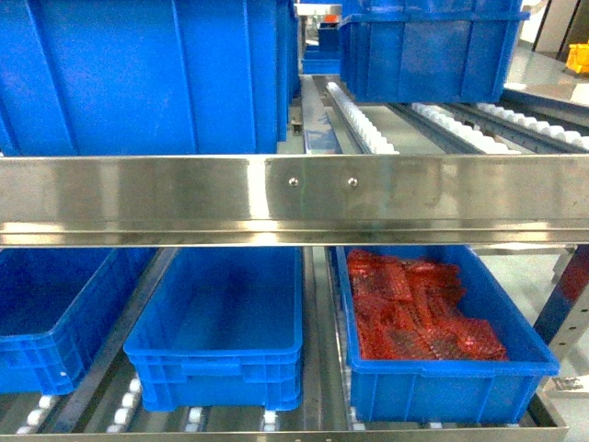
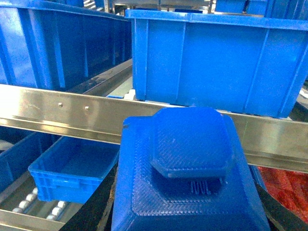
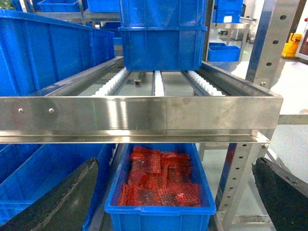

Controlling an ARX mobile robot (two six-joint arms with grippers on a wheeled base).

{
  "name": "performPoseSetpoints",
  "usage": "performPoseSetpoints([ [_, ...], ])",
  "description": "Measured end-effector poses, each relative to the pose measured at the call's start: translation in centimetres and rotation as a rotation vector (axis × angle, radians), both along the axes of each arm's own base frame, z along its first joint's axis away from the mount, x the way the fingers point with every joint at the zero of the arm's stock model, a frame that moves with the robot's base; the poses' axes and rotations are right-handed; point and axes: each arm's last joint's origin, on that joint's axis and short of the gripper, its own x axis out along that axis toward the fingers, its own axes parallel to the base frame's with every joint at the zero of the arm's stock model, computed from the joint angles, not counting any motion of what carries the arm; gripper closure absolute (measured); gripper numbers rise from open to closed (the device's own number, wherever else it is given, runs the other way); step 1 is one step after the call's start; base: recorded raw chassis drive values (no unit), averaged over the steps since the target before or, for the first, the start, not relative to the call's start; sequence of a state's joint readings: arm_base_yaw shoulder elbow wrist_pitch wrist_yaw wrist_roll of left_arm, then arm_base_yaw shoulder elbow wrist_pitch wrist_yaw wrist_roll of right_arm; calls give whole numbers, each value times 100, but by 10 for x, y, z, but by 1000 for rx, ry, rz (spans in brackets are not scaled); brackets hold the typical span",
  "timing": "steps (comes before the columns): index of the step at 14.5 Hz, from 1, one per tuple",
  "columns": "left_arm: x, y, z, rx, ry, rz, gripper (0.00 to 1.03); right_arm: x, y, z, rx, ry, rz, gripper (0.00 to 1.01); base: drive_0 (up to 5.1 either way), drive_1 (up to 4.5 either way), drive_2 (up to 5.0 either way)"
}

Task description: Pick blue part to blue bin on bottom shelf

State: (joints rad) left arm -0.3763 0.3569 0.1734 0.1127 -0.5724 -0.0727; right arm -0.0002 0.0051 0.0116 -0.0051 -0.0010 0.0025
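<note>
Three blue bins sat on the bottom shelf (image 1: 317,405) in the head view: a part-seen left bin (image 1: 46,318), an empty middle bin (image 1: 221,322), and a right bin (image 1: 460,364) filled with red parts (image 1: 414,308). Two larger blue bins stood on the upper tier behind the steel rail (image 1: 294,198). Neither hand showed there.

One blue part (image 2: 190,168) filled the foreground of the left wrist view, seemingly held in the left hand (image 2: 187,226), with dark finger edges just showing beside it; the fingers looked pressed onto it, though the contact itself was hidden. It hung in front of the rail, above and right of the empty bin (image 2: 72,168).

Two dark fingers (image 3: 57,197) of the right hand (image 3: 168,211) stood spread wide in the right wrist view, holding nothing, facing the bin of red parts.

By my judgement the carry was under way. Next, the left hand needed to dip below the rail, reach over the empty bin and let go.
</note>
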Motion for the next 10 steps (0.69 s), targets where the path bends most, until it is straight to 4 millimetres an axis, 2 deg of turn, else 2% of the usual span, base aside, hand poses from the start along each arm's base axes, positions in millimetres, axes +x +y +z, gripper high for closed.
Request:
performPoseSetpoints([
  [10,0,0,0,-1,-3,0,60,0,0,0,0,-3,0,3,0,0,0],
])
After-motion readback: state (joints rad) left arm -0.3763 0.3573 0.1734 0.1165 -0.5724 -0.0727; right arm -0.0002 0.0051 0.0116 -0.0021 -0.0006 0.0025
